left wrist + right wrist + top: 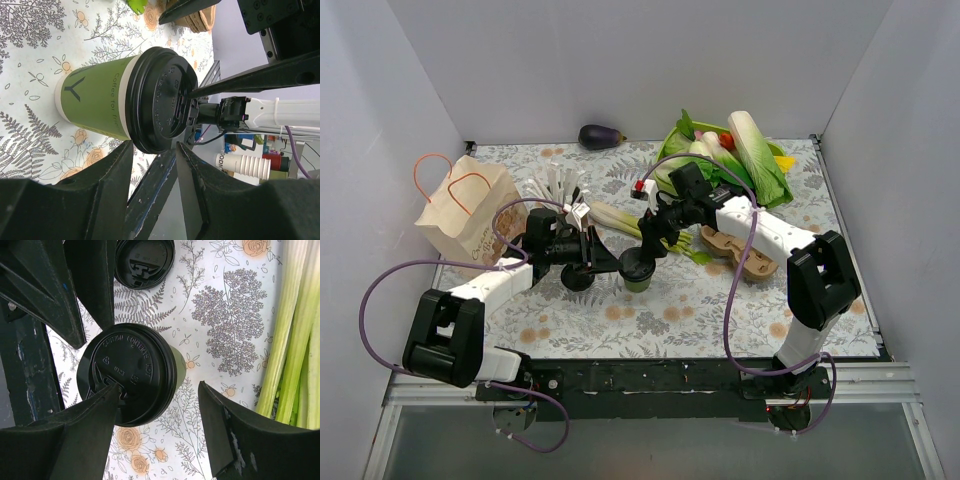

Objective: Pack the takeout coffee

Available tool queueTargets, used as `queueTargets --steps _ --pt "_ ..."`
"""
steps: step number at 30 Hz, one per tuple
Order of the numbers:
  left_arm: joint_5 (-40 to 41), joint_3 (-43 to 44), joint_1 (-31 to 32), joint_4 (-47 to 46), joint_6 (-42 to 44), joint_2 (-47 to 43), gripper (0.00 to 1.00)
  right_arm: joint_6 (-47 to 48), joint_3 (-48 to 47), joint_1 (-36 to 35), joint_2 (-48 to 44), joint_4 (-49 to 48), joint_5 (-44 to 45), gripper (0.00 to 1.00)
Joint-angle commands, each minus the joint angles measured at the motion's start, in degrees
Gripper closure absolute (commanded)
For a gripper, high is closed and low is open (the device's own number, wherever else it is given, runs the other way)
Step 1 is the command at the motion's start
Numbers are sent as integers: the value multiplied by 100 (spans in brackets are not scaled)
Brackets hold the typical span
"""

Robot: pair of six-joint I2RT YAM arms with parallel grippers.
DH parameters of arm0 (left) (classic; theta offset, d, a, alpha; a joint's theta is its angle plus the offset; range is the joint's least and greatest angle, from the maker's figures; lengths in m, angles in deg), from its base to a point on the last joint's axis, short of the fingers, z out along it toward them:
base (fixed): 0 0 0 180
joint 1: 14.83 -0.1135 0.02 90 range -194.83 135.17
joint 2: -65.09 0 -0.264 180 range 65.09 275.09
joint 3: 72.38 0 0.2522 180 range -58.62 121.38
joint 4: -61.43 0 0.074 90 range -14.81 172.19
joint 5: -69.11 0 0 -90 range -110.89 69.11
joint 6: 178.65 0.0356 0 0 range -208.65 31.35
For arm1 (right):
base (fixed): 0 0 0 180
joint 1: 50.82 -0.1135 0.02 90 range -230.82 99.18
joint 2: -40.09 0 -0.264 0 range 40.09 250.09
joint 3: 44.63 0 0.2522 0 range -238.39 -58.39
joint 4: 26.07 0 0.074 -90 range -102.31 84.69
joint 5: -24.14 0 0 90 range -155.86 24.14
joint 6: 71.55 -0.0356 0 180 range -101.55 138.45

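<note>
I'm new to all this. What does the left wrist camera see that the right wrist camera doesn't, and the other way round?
Only the left wrist view shows the takeout coffee from the side, with lettering on its green wall, and a stack of white paper cups beyond the table edge. Only the right wrist view shows a second black lid lying loose on the cloth and pale green stalks. Both show the cup closed with its black lid on the floral tablecloth, with an open gripper in front: the left gripper, the right gripper.
</note>
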Motion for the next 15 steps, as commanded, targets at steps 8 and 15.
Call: queueTargets --steps 8,15 --pt "-147 212 78 -114 -29 108 61 29 80 39 -247 44 -45 28" --pt "-86 300 87 88 76 73 61 -67 116 153 -212 44 -387 25"
